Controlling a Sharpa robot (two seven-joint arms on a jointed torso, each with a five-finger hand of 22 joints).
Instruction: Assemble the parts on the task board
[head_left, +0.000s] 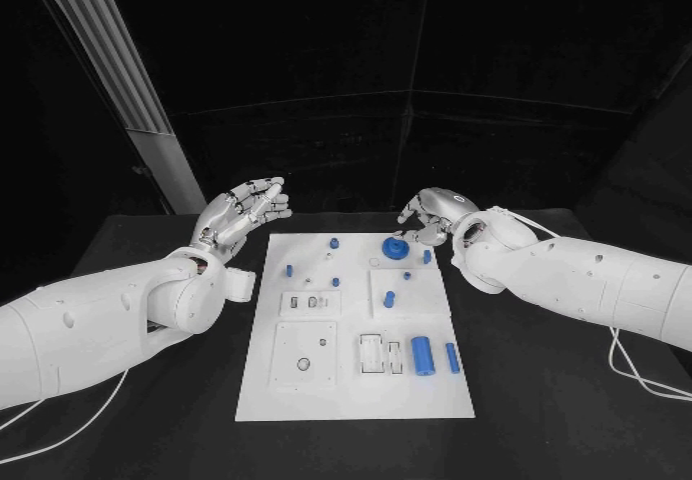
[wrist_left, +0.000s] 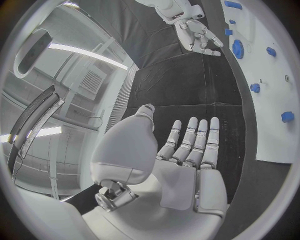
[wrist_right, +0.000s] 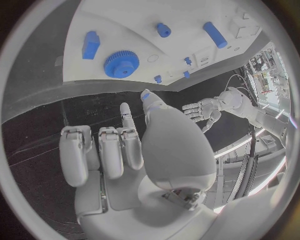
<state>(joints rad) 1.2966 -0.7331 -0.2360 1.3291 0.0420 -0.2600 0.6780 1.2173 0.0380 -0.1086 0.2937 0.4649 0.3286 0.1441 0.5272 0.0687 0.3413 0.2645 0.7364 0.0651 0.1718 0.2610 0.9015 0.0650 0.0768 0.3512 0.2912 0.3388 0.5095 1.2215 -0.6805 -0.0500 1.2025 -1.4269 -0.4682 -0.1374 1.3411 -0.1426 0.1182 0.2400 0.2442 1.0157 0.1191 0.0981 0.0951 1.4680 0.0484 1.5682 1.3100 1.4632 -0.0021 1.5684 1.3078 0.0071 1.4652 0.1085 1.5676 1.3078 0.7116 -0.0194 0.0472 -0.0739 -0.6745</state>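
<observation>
Both hands are hovering at the far end of the task board (head_left: 353, 395): the left hand (head_left: 245, 212), at ten o'clock, is spread and holding nothing; the right hand (head_left: 433, 215), fingers half-curled and empty, is poised just beside the blue gear (head_left: 392, 247) at twelve o'clock.

Head view dim with black backdrop, task board (head_left: 356, 330) evenly lit and sharp, soft shadows, wrist views heavily fisheye-bent, ceiling strip light glare
</observation>
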